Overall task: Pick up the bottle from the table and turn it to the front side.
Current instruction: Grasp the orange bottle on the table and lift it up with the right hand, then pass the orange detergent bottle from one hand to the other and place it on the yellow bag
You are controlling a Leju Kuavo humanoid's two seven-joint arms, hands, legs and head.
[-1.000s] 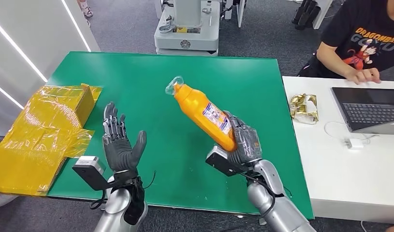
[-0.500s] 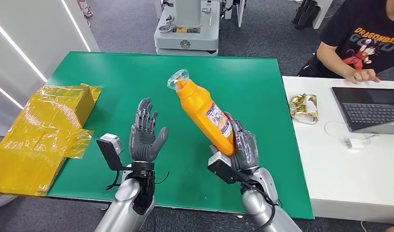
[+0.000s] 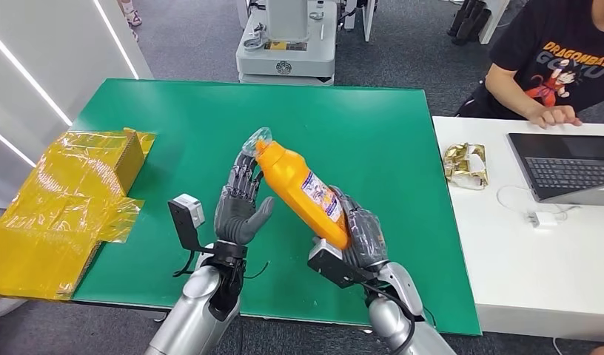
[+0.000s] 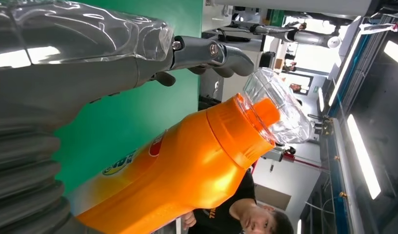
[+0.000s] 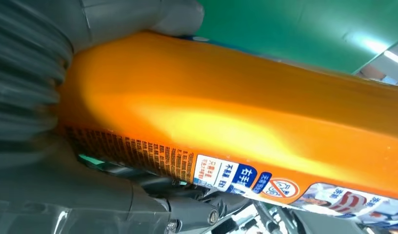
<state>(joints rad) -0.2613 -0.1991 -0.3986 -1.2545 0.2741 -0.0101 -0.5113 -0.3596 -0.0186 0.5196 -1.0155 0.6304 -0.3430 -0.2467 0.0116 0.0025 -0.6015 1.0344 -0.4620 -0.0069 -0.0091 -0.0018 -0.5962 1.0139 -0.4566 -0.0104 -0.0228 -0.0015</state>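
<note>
- Bottle (image 3: 299,186): you see it tilted in the right hand (image 3: 362,235), gripped at its base above the table (image 3: 403,148).
- Left hand (image 3: 240,198): fingers apart, holding nothing, just beside the bottle's neck.

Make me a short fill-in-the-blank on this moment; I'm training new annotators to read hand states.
1. The orange bottle is held by the robot's ____ hand.
2. The bottle's cap is made of ____ plastic.
3. The left hand, fingers apart beside the bottle's neck, holds ____.
4. The table top is ____ in colour.

Missing words: right; clear; nothing; green
</note>
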